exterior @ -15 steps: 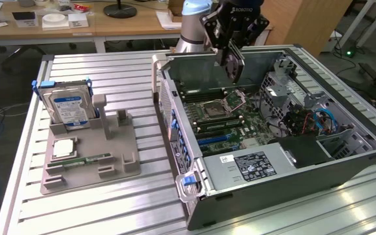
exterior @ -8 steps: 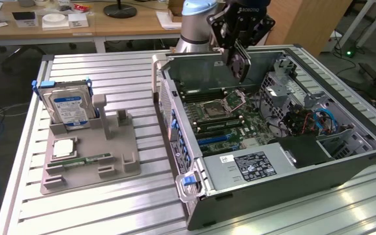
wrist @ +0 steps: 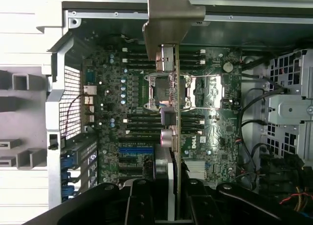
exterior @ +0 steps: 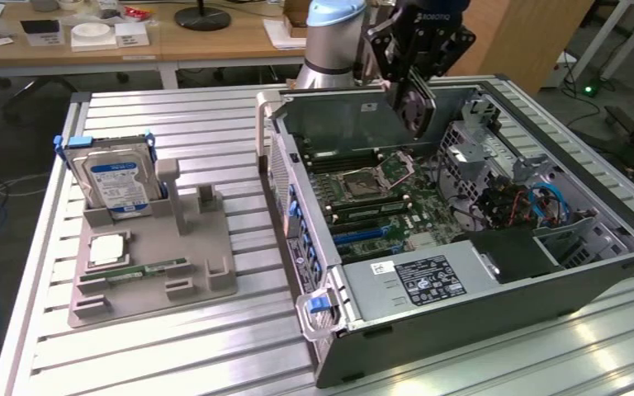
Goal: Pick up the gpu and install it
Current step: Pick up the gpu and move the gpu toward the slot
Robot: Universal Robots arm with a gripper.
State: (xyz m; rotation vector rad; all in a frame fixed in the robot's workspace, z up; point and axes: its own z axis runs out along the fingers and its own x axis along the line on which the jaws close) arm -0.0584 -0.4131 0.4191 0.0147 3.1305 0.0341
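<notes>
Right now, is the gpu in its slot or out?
Out: the gpu hangs on edge in the jaws, above the motherboard.

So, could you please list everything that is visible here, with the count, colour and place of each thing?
gpu: one, dark with a silvery bracket, held above the open case
computer case: one, dark grey, open, on the exterior view's right
motherboard: one, green, inside the case
tray: one, grey, on the table at the exterior view's left
hard drive: one, silver with a blue-white label, upright in the tray
memory stick: one, green, lying in the tray
table: one, silvery, slatted, under everything
arm: one, silver and light blue, behind the case
end effector: one, black, shut on the gpu
</notes>
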